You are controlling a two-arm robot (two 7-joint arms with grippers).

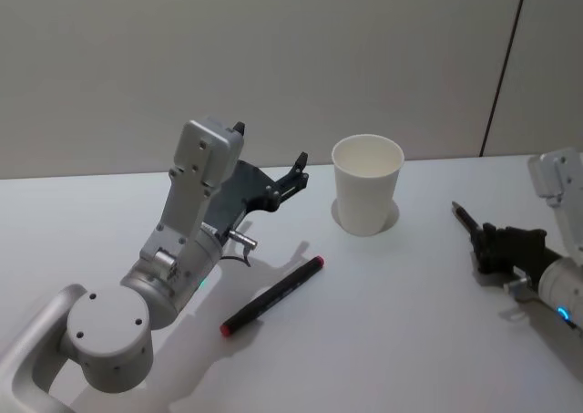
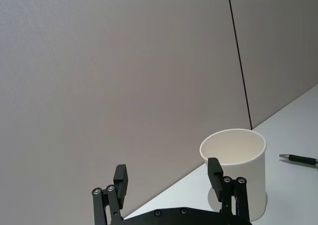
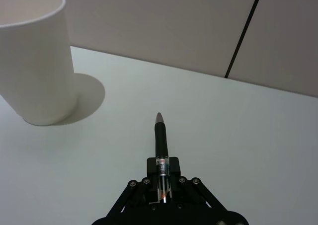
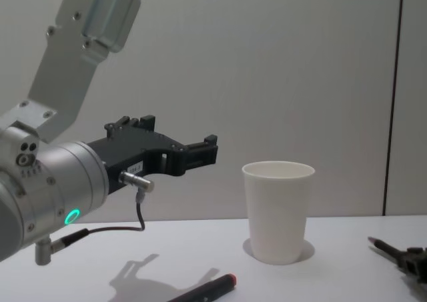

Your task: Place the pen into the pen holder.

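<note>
Pen grasped, not yet in the holder.
Right hand (image 3: 162, 169) was clenched on the pen (image 3: 160, 134), low near the bench (image 1: 410, 331), right of the pen holder (image 1: 366, 183); left hand (image 1: 299, 170) was released, raised left of it. Lift and drop were left.

The left arm (image 1: 187, 203) is silver-grey with round joints and dark screws (image 1: 137, 320). Behind its black left gripper (image 2: 168, 169) sit a teal ring light (image 4: 69, 216) and a thin black cable (image 4: 113, 230). The right gripper (image 3: 163, 161) is black too.

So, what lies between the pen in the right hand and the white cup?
Only bare table separates the held pen and cup, in the head view.
</note>
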